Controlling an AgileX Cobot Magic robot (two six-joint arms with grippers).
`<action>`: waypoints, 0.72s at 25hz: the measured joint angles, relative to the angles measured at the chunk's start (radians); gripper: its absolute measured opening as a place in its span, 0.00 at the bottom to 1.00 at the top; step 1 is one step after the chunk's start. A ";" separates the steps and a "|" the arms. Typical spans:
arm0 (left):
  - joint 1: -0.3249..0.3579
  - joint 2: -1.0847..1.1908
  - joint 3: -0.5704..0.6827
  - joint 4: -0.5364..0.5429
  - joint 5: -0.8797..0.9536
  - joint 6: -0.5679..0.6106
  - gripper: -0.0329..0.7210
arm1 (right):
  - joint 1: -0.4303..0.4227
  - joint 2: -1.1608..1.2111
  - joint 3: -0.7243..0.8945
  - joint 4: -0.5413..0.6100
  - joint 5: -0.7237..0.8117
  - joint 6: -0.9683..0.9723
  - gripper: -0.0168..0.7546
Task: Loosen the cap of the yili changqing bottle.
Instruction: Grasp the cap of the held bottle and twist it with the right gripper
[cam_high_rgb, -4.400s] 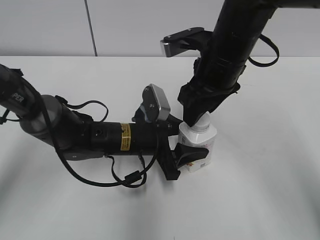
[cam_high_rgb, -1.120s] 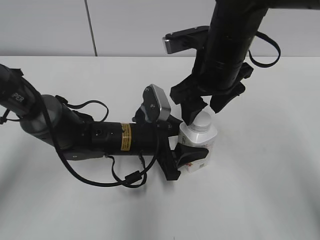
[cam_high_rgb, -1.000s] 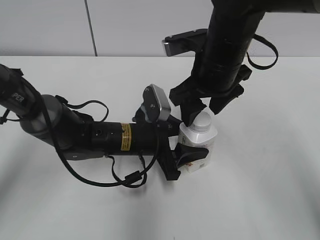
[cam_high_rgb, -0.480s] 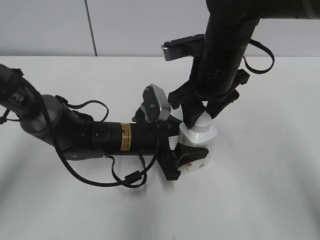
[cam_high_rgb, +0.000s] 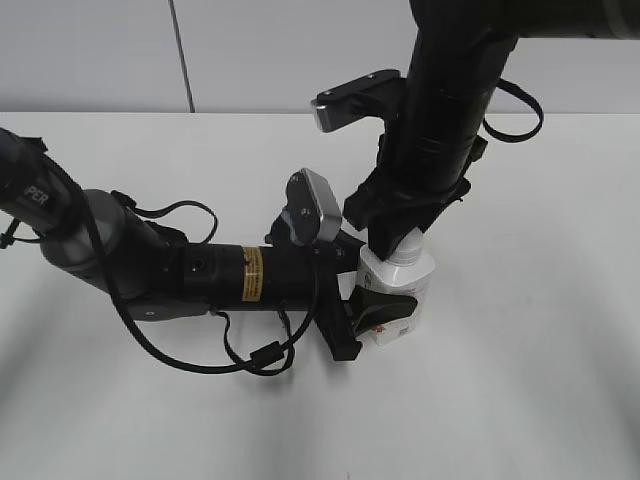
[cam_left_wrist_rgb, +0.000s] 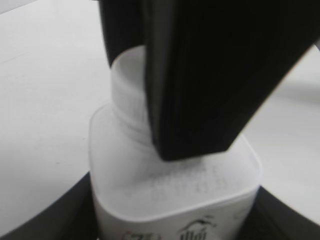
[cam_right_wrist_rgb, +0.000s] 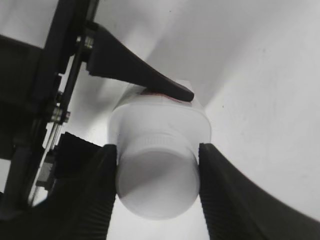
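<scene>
The white yili changqing bottle (cam_high_rgb: 398, 290) with a pink-red label stands upright on the white table. My left gripper (cam_high_rgb: 365, 300) is shut on its body from the left; its shoulder shows in the left wrist view (cam_left_wrist_rgb: 175, 190). My right gripper (cam_right_wrist_rgb: 158, 185) comes down from above, and its two black ribbed fingers press on both sides of the white round cap (cam_right_wrist_rgb: 157, 187). In the exterior view the cap (cam_high_rgb: 407, 243) is mostly covered by the right gripper (cam_high_rgb: 395, 235). In the left wrist view the cap (cam_left_wrist_rgb: 127, 90) shows beside a black right finger.
The white table (cam_high_rgb: 520, 380) stretches around the bottle. The left arm (cam_high_rgb: 150, 270) lies low across the left half with loose cables. The right arm (cam_high_rgb: 450, 90) stands over the bottle. A grey wall is behind.
My right gripper was open around the cap one second ago. It has turned and closed onto the cap. The left gripper and the bottle have not moved.
</scene>
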 joint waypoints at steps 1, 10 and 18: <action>0.000 0.000 0.000 0.000 0.000 0.000 0.62 | 0.000 0.000 0.000 -0.002 0.001 -0.075 0.53; -0.002 0.000 -0.001 0.000 0.003 0.002 0.62 | 0.000 0.000 -0.001 -0.005 0.021 -0.907 0.53; -0.002 0.000 -0.001 0.000 0.003 0.002 0.62 | 0.000 0.000 -0.002 -0.005 0.023 -0.980 0.53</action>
